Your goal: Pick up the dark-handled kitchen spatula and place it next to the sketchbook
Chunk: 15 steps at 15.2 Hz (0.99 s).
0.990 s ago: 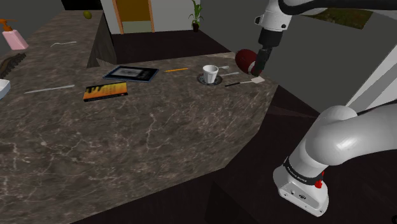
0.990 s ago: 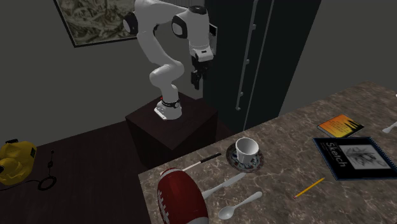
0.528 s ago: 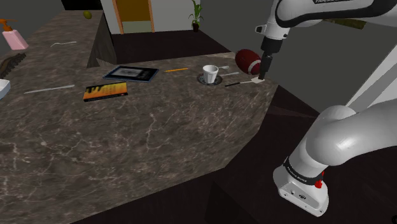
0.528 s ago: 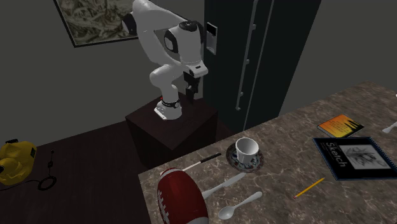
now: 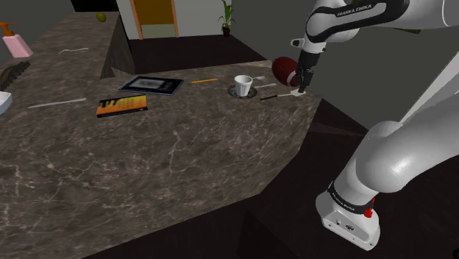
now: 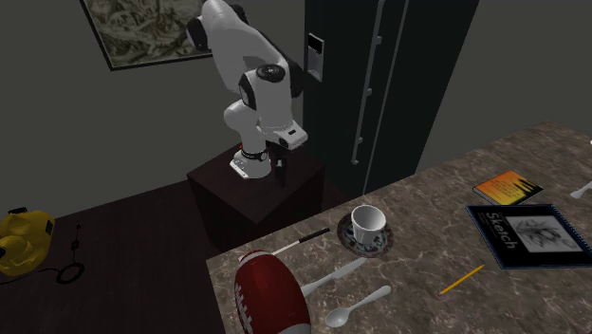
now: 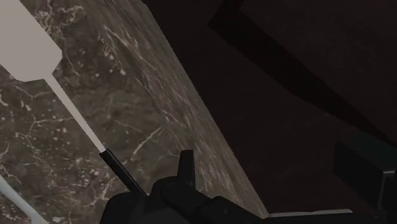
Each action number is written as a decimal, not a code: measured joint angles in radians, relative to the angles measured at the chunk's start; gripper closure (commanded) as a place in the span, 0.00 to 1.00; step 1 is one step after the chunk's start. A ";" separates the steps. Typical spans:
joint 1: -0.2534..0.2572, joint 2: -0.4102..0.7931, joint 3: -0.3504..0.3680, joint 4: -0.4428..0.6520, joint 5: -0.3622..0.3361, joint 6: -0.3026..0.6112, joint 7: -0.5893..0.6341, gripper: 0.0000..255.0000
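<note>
Gripper (image 5: 301,79) hangs low over the counter's (image 5: 184,154) corner nearest the stand (image 6: 256,194), pointing down near the spatula (image 7: 27,46). Can't tell how the jaws stand. Spatula lies flat along the edge at that corner, with its white blade outermost and its dark handle toward the cup (image 5: 243,82). Football (image 5: 284,69) is just beside it. Sketchbook (image 5: 151,85) sits well apart, past the cup, with a pencil (image 5: 204,80) between them. Orange book (image 5: 121,106) lies near the sketchbook.

wrist: spatula (image 7: 32,54) blade cut by edge, handle end behind claw (image 5: 301,83) (hidden) | second exterior: football (image 6: 270,289) cropped at bottom
</note>
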 measured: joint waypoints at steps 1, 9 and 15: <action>0.012 0.046 -0.035 0.025 0.011 0.023 -0.060 0.00; 0.083 0.407 -0.207 0.221 0.228 0.139 -0.537 0.00; 0.008 0.682 -0.181 0.400 0.449 0.152 -0.846 0.00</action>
